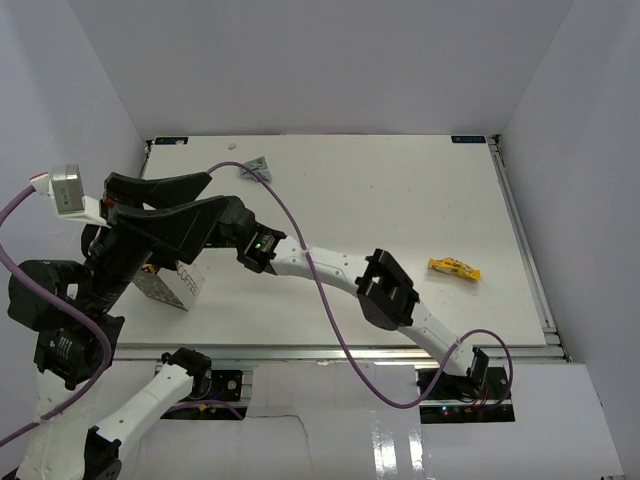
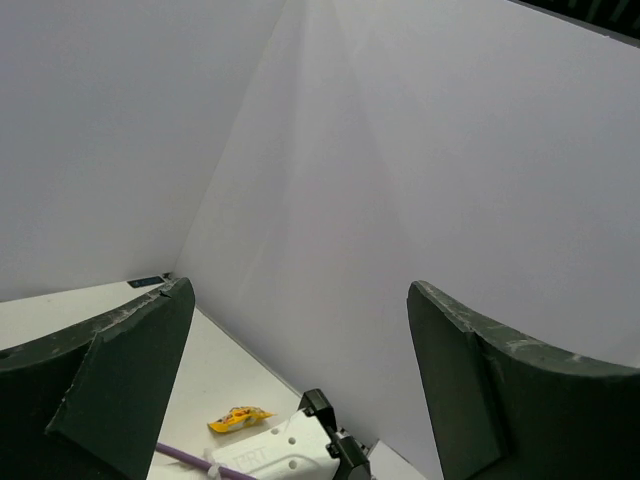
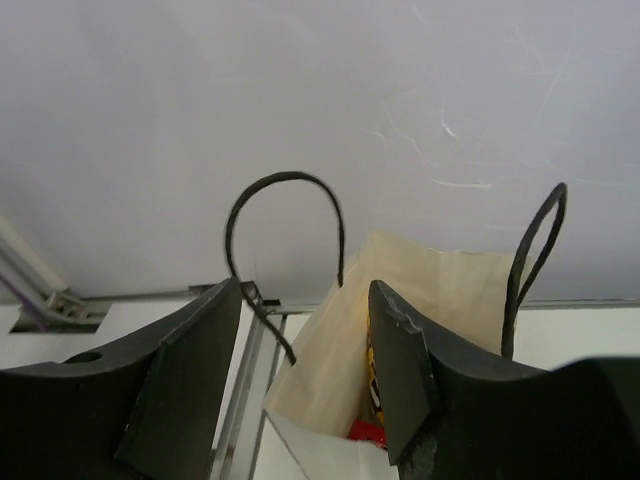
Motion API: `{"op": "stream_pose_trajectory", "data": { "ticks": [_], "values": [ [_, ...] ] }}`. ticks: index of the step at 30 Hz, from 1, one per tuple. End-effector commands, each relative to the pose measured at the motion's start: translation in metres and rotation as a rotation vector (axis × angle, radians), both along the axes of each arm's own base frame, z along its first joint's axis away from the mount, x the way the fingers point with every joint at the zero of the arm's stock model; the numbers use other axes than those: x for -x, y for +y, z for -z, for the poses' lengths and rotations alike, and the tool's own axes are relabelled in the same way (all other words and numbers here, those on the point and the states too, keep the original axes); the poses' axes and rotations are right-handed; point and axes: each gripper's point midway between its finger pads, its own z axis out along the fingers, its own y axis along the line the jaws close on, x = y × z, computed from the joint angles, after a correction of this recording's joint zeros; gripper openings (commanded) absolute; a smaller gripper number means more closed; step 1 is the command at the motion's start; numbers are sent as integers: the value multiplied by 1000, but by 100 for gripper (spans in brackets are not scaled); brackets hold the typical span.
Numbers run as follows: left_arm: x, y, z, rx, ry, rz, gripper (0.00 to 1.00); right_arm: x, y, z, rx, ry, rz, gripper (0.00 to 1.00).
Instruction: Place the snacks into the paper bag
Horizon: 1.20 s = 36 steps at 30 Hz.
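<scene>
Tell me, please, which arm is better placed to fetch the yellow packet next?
Probably the right arm: the yellow packet lies on its side of the table, near its base. The left arm is raised at the opposite side.

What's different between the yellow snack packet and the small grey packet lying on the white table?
The yellow snack packet is bright and elongated; the grey packet is dull and looks crumpled. The yellow one lies on the table's right side, the grey one near the far edge, left of centre. Both lie loose, outside the paper bag.
</scene>
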Motion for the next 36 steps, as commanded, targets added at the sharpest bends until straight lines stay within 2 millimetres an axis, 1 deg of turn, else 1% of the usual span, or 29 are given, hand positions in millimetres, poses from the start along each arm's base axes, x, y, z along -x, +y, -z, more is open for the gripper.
{"op": "stream_pose_trajectory", "data": {
  "ticks": [1, 3, 4, 5, 6, 7, 8, 9, 10, 11, 12, 13, 14, 15, 16, 17, 18, 20, 21, 22, 24, 25, 26, 28, 29, 31, 32, 33, 36],
  "values": [
    [-20, -4, 3, -38, 35, -41, 98, 10, -54, -83, -114, -128, -149, 60],
    [-36, -3, 9, -59, 78, -88, 98, 5, -76, -79, -80, -155, -204, 63],
    [-54, -7, 16, -89, 106, -115, 98, -3, -102, -73, -42, -173, -248, 66],
    [-62, -6, 15, -95, 125, -145, 98, -7, -114, -60, 8, -162, -276, 66],
    [-71, -8, 18, -112, 136, -154, 98, -27, -142, -69, 19, -180, -257, 70],
    [-80, -12, 21, -130, 146, -158, 98, -29, -160, -59, 53, -180, -301, 72],
    [-99, -21, 25, -160, 168, -163, 98, -37, -177, -21, 145, -99, -304, 74],
    [-109, -28, 29, -182, 179, -154, 98, -56, -207, -26, 163, -104, -256, 75],
    [-120, -33, 33, -201, 195, -152, 98, -71, -223, -13, 191, -154, -208, 76],
    [-146, -44, 53, -249, 256, -161, 98, -84, -239, 14, 259, -139, -157, 77],
    [-157, -48, 55, -266, 268, -167, 98, -105, -271, 44, 384, -41, -78, 77],
    [-171, -49, 64, -286, 297, -192, 98, -122, -290, 51, 440, -96, 7, 80],
    [-204, -50, 94, -336, 387, -223, 98, -156, -312, 73, 565, -71, 196, 80],
    [-220, -45, 102, -333, 432, -243, 98, -181, -346, 88, 646, -27, 316, 82],
    [-233, -45, 118, -335, 496, -204, 98, -192, -374, 108, 746, 40, 403, 85],
    [-258, -21, 137, -314, 582, -233, 98, -212, -404, 119, 825, 72, 541, 86],
    [-285, -19, 172, -302, 695, -215, 98, -226, -443, 134, 864, 140, 617, 87],
    [-316, -5, 203, -319, 774, -270, 98, -229, -481, 135, 857, 192, 675, 91],
    [-329, -2, 219, -341, 803, -301, 98, -235, -511, 127, 843, 200, 740, 93],
    [-355, 1, 244, -384, 838, -335, 98, -232, -524, 135, 859, 220, 758, 96],
    [-380, 10, 271, -432, 884, -407, 98, -232, -551, 130, 864, 212, 820, 98],
    [-401, 9, 289, -473, 897, -424, 98, -227, -558, 136, 875, 221, 827, 98],
    [-413, 10, 297, -504, 896, -477, 98, -225, -566, 131, 871, 206, 845, 98],
    [-439, 5, 315, -592, 866, -542, 98, -218, -569, 137, 875, 220, 833, 98],
    [-448, 15, 322, -619, 868, -628, 98, -216, -570, 138, 872, 221, 834, 98],
    [-459, 25, 342, -641, 902, -708, 98, -212, -570, 139, 857, 237, 831, 98],
    [-465, 38, 361, -630, 954, -799, 98, -209, -570, 144, 858, 248, 828, 98],
    [-465, 45, 372, -634, 982, -853, 98, -207, -570, 144, 853, 256, 827, 98],
    [-471, 55, 404, -613, 1051, -944, 98, -203, -570, 150, 858, 277, 821, 98]
  ]
}}
